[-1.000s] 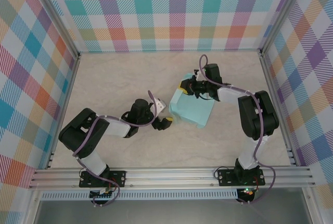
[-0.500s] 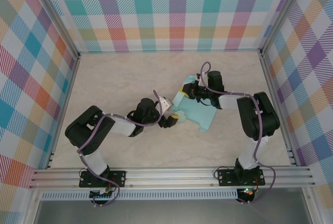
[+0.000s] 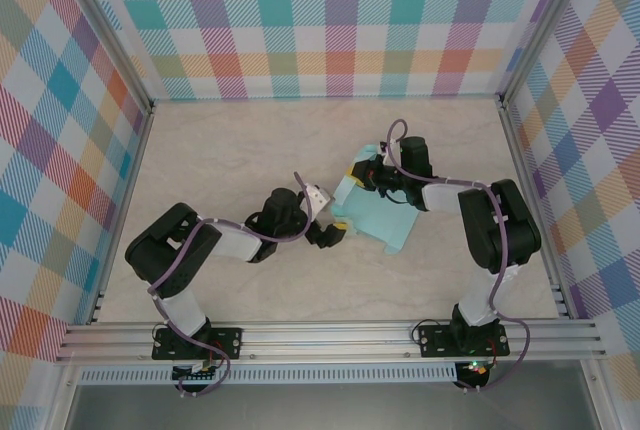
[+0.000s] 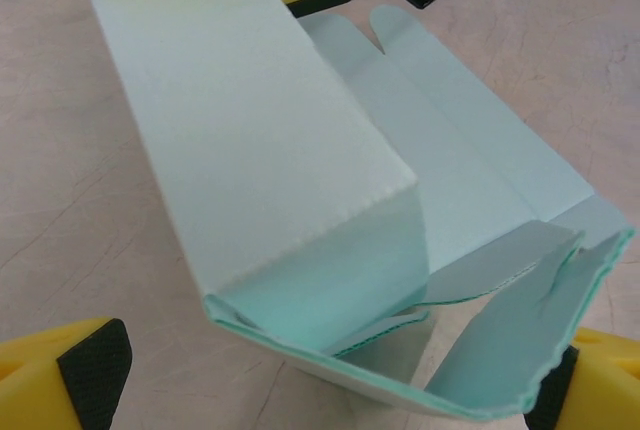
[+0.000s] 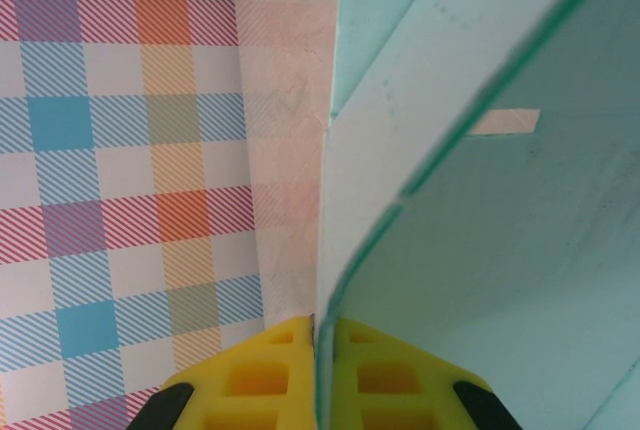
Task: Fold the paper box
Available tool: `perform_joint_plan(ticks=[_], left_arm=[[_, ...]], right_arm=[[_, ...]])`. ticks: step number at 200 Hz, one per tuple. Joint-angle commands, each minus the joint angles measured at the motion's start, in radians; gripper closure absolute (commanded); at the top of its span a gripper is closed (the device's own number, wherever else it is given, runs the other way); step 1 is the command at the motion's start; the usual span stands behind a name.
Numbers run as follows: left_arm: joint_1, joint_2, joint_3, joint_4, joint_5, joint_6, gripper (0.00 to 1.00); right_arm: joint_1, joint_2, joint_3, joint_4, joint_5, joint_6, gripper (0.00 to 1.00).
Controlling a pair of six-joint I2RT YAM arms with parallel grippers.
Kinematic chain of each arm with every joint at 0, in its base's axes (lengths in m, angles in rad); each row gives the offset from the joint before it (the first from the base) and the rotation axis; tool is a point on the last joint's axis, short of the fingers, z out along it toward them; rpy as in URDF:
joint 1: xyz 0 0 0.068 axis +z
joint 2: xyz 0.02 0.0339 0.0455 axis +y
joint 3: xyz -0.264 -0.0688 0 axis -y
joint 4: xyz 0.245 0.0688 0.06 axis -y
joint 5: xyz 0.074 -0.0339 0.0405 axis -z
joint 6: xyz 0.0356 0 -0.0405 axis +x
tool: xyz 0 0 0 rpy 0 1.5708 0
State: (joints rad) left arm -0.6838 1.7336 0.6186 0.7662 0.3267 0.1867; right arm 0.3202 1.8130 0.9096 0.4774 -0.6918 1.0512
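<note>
Pale marbled bench [image 3: 220, 150] inside checked walls [image 3: 340, 30], paper box [image 3: 380, 218] half-formed right of frame centre. Pinched at upper-left wall by right claw [image 3: 362, 172]; loose flaps [image 4: 500, 370] between spread left claw [image 3: 335, 233]. Likely risk: closing askew, creasing flaps, yanking card free

There is one paper box [image 3: 378, 218]; there is one table [image 3: 230, 160]. The grippers number two: one left gripper [image 3: 335, 232]; one right gripper [image 3: 358, 172].

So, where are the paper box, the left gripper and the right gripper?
paper box [image 3: 378, 218], top view, flat middle panel
left gripper [image 3: 335, 233], top view, between its open fingertips
right gripper [image 5: 320, 355], right wrist view, between fingertips pinching the box
</note>
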Motion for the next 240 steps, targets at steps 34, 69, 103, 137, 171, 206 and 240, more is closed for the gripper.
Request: perform_joint_plan(ticks=[34, 69, 103, 137, 171, 206, 240], left_arm=[[-0.041, 0.015, 0.014, 0.056, 0.009, 0.018, 0.05], [-0.043, 0.023, 0.01, 0.082, -0.16, 0.034, 0.15], [-0.043, 0.03, 0.045, 0.059, -0.139, 0.024, 0.22], [-0.049, 0.025, 0.05, 0.066, -0.054, -0.018, 0.2], [-0.061, -0.01, 0.018, 0.037, 0.023, -0.017, 0.13], [-0.061, -0.043, -0.017, -0.007, -0.041, 0.014, 0.14], [-0.061, -0.017, 0.004, -0.025, -0.025, -0.001, 0.25]], right_arm=[[0.0, -0.022, -0.035, -0.011, 0.023, -0.009, 0.96], [0.003, -0.022, -0.052, 0.005, 0.019, 0.0, 0.96], [0.007, -0.015, -0.06, 0.011, 0.013, 0.004, 0.97], [0.01, -0.014, -0.06, 0.01, 0.009, 0.003, 0.97], [0.009, -0.017, -0.059, 0.008, 0.014, -0.003, 0.97], [0.01, -0.009, -0.06, 0.018, 0.014, 0.002, 0.97], [0.011, -0.006, -0.06, 0.032, 0.012, 0.007, 0.97]])
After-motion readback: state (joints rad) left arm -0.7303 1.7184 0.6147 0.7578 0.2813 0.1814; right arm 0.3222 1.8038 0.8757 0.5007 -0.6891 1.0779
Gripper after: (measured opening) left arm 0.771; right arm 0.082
